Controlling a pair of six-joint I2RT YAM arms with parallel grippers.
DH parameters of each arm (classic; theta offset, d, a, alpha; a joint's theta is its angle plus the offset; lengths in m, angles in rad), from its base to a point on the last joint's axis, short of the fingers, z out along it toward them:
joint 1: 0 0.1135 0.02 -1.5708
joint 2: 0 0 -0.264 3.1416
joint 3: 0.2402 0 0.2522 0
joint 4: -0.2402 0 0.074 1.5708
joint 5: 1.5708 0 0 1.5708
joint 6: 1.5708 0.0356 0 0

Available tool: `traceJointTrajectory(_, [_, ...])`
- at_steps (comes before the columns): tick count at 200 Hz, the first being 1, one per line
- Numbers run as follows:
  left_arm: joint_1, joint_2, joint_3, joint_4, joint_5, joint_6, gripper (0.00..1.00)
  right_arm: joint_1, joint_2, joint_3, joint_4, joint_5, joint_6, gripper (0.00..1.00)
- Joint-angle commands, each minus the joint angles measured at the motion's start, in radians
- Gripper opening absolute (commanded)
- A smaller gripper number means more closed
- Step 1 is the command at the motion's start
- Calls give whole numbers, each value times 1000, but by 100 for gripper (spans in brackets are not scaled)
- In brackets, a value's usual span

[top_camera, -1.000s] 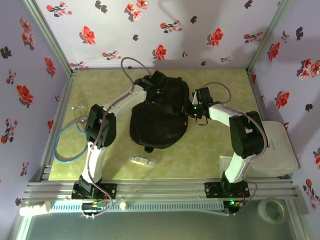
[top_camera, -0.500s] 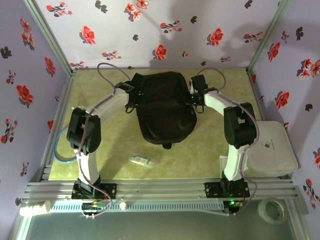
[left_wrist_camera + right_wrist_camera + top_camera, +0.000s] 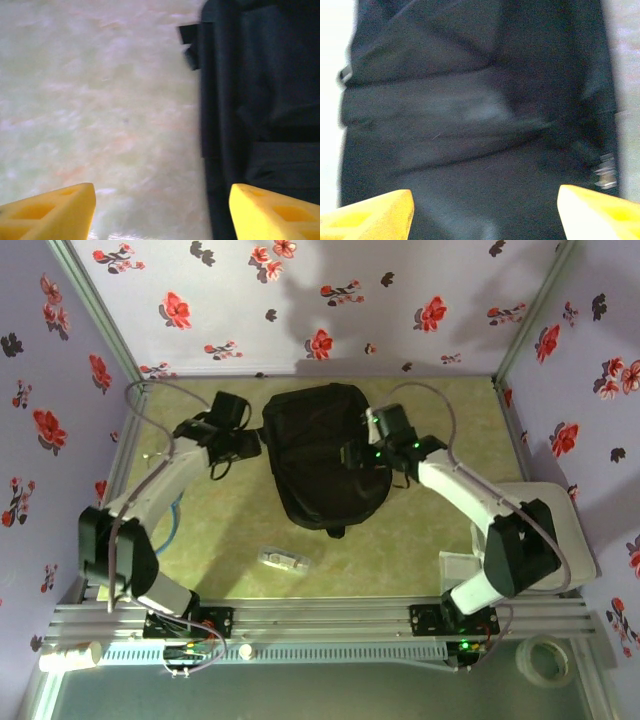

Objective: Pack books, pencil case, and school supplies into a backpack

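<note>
Black backpack (image 3: pixel 322 455), long axis 12-to-6, on worktop (image 3: pixel 215 540): left claw (image 3: pixel 161 212) wide open, empty, beside its 9 o'clock edge; right claw (image 3: pixel 485 212) wide open, empty, over its 3 o'clock side; pencil case (image 3: pixel 285 560) apart at 6 o'clock, neither arm clearly nearer.

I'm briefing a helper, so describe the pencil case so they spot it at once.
Find the big black backpack in the middle of the green table. Between it and the table's near edge lies the pencil case, alone. It is small, oblong and translucent whitish, unlike the dark bag.
</note>
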Motion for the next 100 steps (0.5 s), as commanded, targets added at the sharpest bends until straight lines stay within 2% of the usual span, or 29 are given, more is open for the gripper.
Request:
traceJointTrajectory(1, [70,-81,-121,16,26,-52,74,149,-13,-57,-77,67,-2,76])
traceJointTrajectory(17, [119,-140,-194,33,42,-60,78,257,-10,-76,-63,76,-3,77])
traceJointTrajectory(35, [179,-185,-264,45,61,-69,81,349,-5,-107,-8,-13,-46,76])
traceJointTrajectory(52, [227,-209,-312,57,81,-74,83,421,7,-109,-7,-15,-95,76])
traceJointTrajectory(100, [277,-251,-383,86,97,-68,88,609,175,-28,-51,22,-180,74])
